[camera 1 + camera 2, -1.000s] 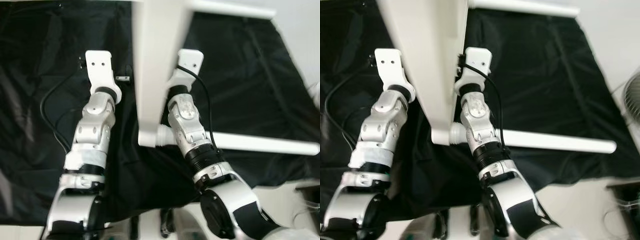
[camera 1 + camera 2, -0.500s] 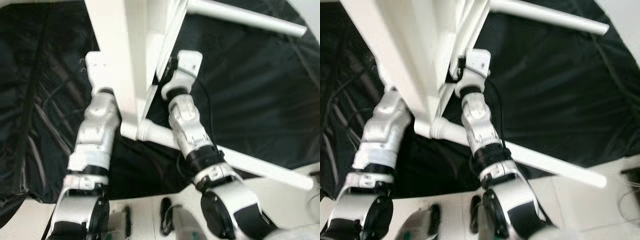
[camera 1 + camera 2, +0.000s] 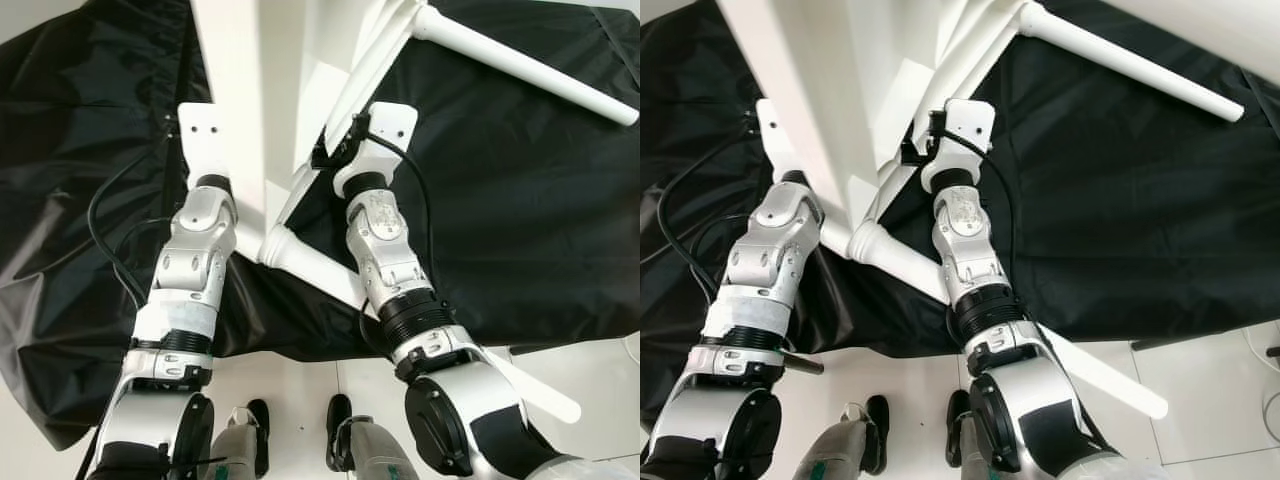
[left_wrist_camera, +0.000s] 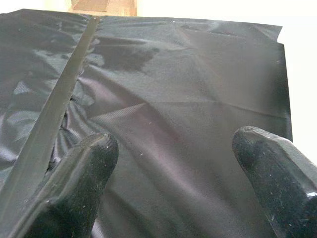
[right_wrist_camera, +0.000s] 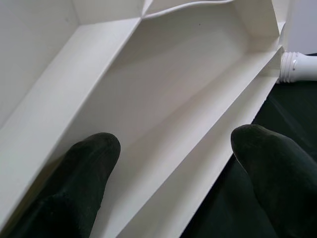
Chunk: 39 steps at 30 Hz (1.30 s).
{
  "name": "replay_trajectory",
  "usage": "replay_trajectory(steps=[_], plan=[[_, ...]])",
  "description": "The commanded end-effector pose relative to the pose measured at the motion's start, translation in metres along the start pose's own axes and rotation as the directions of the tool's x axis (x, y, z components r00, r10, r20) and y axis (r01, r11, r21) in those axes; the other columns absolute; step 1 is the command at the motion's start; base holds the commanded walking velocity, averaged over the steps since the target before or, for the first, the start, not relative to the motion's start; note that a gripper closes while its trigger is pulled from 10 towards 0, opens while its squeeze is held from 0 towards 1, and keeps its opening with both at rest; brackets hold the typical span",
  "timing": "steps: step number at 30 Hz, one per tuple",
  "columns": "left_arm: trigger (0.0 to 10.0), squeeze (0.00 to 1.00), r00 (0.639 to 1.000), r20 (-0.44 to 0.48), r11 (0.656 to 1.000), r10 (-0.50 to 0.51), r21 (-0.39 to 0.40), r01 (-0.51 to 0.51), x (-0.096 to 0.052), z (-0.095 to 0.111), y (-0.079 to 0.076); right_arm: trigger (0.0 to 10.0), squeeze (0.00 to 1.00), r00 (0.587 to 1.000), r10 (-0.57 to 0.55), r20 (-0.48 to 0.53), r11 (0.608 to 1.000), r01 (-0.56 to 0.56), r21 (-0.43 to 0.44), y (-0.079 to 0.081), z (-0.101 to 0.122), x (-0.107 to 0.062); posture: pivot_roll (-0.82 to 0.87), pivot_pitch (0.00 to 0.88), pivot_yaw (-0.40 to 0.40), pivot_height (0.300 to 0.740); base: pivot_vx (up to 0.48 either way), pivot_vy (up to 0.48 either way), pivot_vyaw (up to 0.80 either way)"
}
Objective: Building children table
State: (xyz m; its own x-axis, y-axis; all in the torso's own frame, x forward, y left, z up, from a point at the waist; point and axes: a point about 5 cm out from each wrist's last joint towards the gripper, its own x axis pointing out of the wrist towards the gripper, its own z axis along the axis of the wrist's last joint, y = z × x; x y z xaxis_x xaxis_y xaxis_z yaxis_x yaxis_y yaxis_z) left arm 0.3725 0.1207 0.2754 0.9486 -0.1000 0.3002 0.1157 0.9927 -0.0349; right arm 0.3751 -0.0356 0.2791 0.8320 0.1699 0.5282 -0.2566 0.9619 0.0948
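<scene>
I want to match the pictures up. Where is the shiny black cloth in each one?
Left eye: shiny black cloth spreads across the floor.
Right eye: same.
Left wrist: nearly everywhere.
Right wrist: beside the white frame.
Landmark: white round table leg.

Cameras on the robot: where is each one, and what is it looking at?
Eye views: on the head, looking down at the white table, black sheet, both silver arms and feet.
Left wrist view: along the open left gripper at the sheet.
Right wrist view: along the open right gripper into the table's underside.
Shared: both wrist views show the sheet.
</scene>
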Motion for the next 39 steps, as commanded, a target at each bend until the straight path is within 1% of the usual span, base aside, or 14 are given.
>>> replay_trajectory(steps=[1, 10, 17, 22, 31, 34, 36, 39], plan=[[10.0, 0.00, 0.999, -0.001, 0.999, -0.046, 0.007, 0.046, -0.0024, -0.0028, -0.0060, 10.0, 0.00, 0.999, 0.032, -0.019, 0.999, -0.032, 0.003, 0.0070, -0.0051, -0.0034, 0.06, 0.345, -0.047, 0.740, 0.000, 0.000, 0.00], [10.0, 0.00, 0.998, -0.001, 0.998, -0.057, 0.033, 0.057, -0.0029, -0.0030, -0.0071, 10.0, 0.00, 0.999, 0.032, -0.021, 0.999, -0.032, 0.004, 0.0071, -0.0061, -0.0037, 0.07, 0.344, -0.049, 0.740, 0.000, 0.000, 0.00], [10.0, 0.00, 0.998, 0.000, 0.998, -0.060, 0.029, 0.059, -0.0035, -0.0037, -0.0066, 10.0, 0.00, 0.999, 0.037, -0.023, 0.999, -0.037, 0.004, 0.0075, -0.0072, -0.0043, 0.07, 0.335, -0.050, 0.740, 0.000, -0.467, 0.00], [10.0, 0.00, 0.998, -0.002, 0.997, -0.057, 0.047, 0.057, -0.0034, -0.0041, -0.0071, 10.0, 0.00, 0.999, 0.040, -0.025, 0.999, -0.040, 0.004, 0.0078, -0.0080, -0.0048, 0.07, 0.325, -0.051, 0.740, 0.000, -0.372, 0.00], [10.0, 0.00, 0.997, 0.002, 0.995, -0.076, 0.061, 0.075, -0.0036, -0.0040, -0.0099, 10.0, 0.00, 0.999, 0.037, -0.026, 0.999, -0.037, -0.001, 0.0069, -0.0088, -0.0047, 0.07, 0.302, -0.044, 0.740, 0.000, 0.000, 0.00], [10.0, 0.00, 0.997, 0.010, 0.996, -0.080, 0.049, 0.080, -0.0034, -0.0030, -0.0111, 10.0, 0.00, 0.999, 0.036, -0.026, 0.999, -0.036, -0.001, 0.0067, -0.0089, -0.0046, 0.07, 0.301, -0.043, 0.740, 0.000, 0.000, 0.00], [10.0, 0.00, 0.997, 0.011, 0.996, -0.078, 0.049, 0.078, -0.0031, -0.0027, -0.0103, 10.0, 0.00, 0.999, 0.036, -0.025, 0.999, -0.036, -0.001, 0.0064, -0.0090, -0.0046, 0.08, 0.300, -0.042, 0.740, 0.000, 0.000, 0.00], [10.0, 0.00, 0.998, 0.013, 0.995, -0.066, 0.081, 0.065, -0.0033, -0.0010, -0.0018, 10.0, 0.00, 0.999, 0.037, -0.026, 0.999, -0.037, 0.004, 0.0042, -0.0098, -0.0054, 0.08, 0.303, -0.041, 0.740, 0.000, 0.000, 0.00]])
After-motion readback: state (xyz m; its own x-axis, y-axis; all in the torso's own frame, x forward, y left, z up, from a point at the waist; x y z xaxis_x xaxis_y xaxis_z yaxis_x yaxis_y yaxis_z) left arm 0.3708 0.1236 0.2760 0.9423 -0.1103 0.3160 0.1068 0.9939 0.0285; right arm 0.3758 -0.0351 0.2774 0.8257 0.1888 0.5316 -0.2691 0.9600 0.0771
